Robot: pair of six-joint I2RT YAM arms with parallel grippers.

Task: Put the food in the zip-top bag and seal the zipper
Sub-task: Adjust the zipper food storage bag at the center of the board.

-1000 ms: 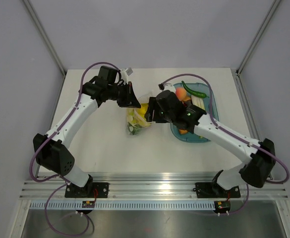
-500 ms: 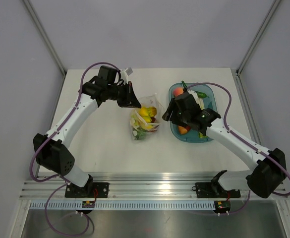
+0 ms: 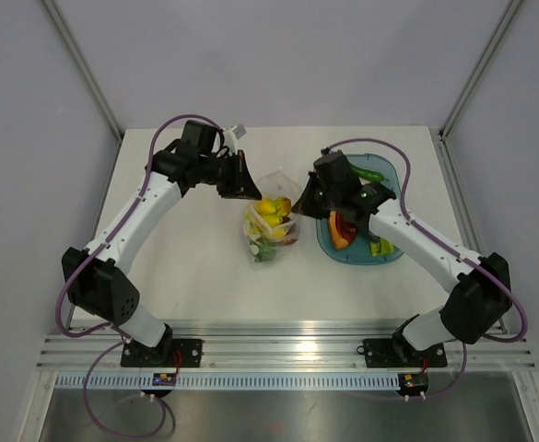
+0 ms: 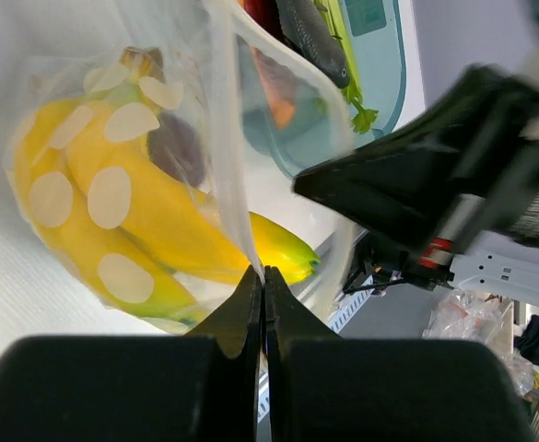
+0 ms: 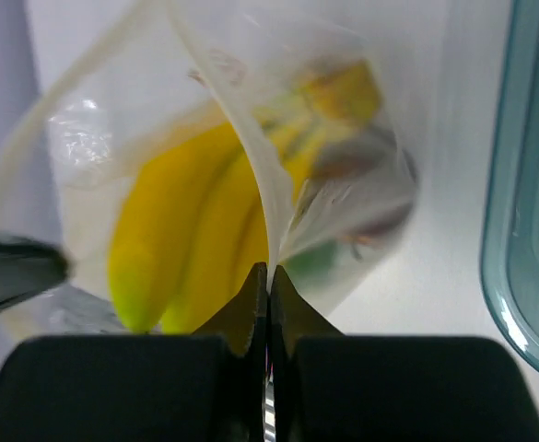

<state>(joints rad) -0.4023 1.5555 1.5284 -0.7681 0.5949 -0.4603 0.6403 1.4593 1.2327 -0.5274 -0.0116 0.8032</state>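
Note:
The zip-top bag (image 3: pixel 271 226) lies mid-table, clear with white blobs, its mouth held up between both grippers. Inside it are a yellow banana bunch (image 4: pixel 149 221), also seen as the banana bunch (image 5: pixel 186 239), plus dark red and green pieces. My left gripper (image 3: pixel 251 191) is shut on the bag's left mouth edge, as the left wrist view of the left gripper (image 4: pixel 262 272) shows. My right gripper (image 3: pixel 298 204) is shut on the right mouth edge, the zipper strip (image 5: pixel 251 157) rising out of the right gripper (image 5: pixel 268 269). More food stays on the tray: an orange-red piece (image 3: pixel 341 230), a green chili (image 3: pixel 370 173).
The teal oval tray (image 3: pixel 393 255) sits just right of the bag, under the right forearm; its rim (image 5: pixel 518 230) is close to the right gripper. Table edges and frame posts bound the white surface at the back corners.
The right gripper drew back from the bag's mouth toward the tray, then came to the bag's right edge and shut on it. The left gripper held still, and the bag shifted slightly.

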